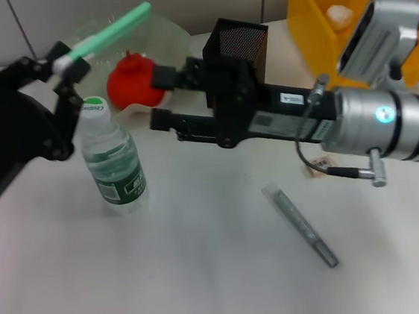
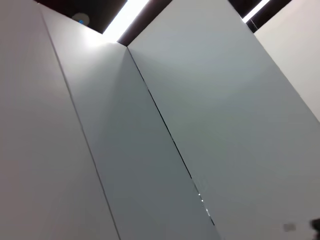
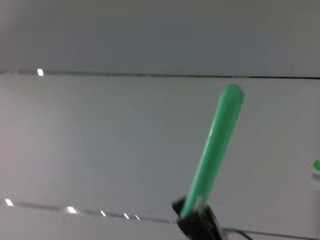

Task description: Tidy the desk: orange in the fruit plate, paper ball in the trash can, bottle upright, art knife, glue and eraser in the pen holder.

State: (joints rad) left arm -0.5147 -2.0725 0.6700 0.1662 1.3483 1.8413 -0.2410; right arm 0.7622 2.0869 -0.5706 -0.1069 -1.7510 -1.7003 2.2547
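Standing upright: bottle (image 1: 113,167). Orange (image 1: 132,81) in fruit plate (image 1: 170,33). Left gripper (image 1: 69,67) clenched on green glue stick (image 1: 110,30); right gripper (image 1: 160,98) jaws indeterminate. Knife (image 1: 300,224), eraser (image 1: 321,165) remain on desk.

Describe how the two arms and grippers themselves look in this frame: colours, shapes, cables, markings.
The left gripper is matte black with jointed linkage fingers on a black arm. The right gripper is black and boxy with a white label, mounted on a silver cylindrical wrist bearing black rings, a glowing teal dot, a thin black cable and a silver camera housing.
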